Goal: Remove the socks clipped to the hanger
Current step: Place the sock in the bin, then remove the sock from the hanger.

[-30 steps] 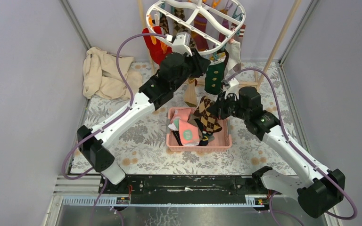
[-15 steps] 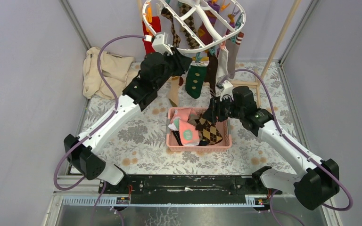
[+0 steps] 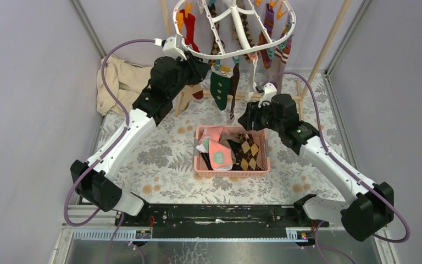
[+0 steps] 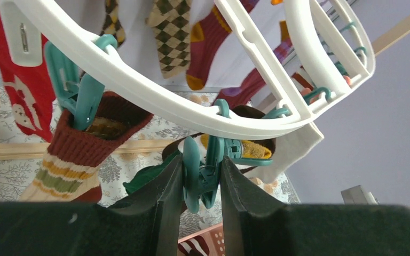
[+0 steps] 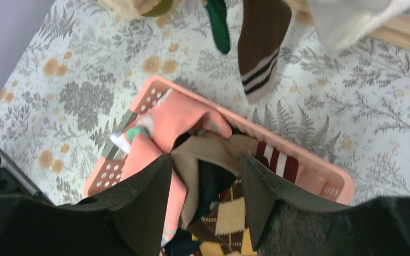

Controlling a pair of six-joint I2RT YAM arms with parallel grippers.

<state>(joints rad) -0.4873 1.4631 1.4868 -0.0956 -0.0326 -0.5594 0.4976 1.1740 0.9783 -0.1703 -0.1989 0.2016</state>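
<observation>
Trace the left arm from its base at lower left of the top view: elbow bent, forearm slanting up and right to the hanger (image 3: 225,56) at top centre. In the left wrist view, find the left gripper (image 4: 202,178) pointing upward just under the white rim, pinching a teal clip (image 4: 195,184) from both sides, both fingers touching it.

Trace the right arm from lower right of the top view, reaching up and left, wrist bent down over the far right corner of the pink basket (image 3: 203,168) at centre frame. Read the right gripper (image 5: 205,176) as spread, nothing between its fingers, aimed left and only slightly down above the basket's far edge.

Take the hanger as an oval with its long axis running left to right along the top edge of the top view, far side cut off by the frame.

Note the socks (image 3: 218,88) clipped round the rim, long axes vertical, toes down: green at lower centre of the oval, red (image 3: 189,25) at its left, striped ones at its right. Note further socks lying loose in the basket, among them a brown argyle one (image 3: 248,154) and a pink one (image 3: 217,155).
</observation>
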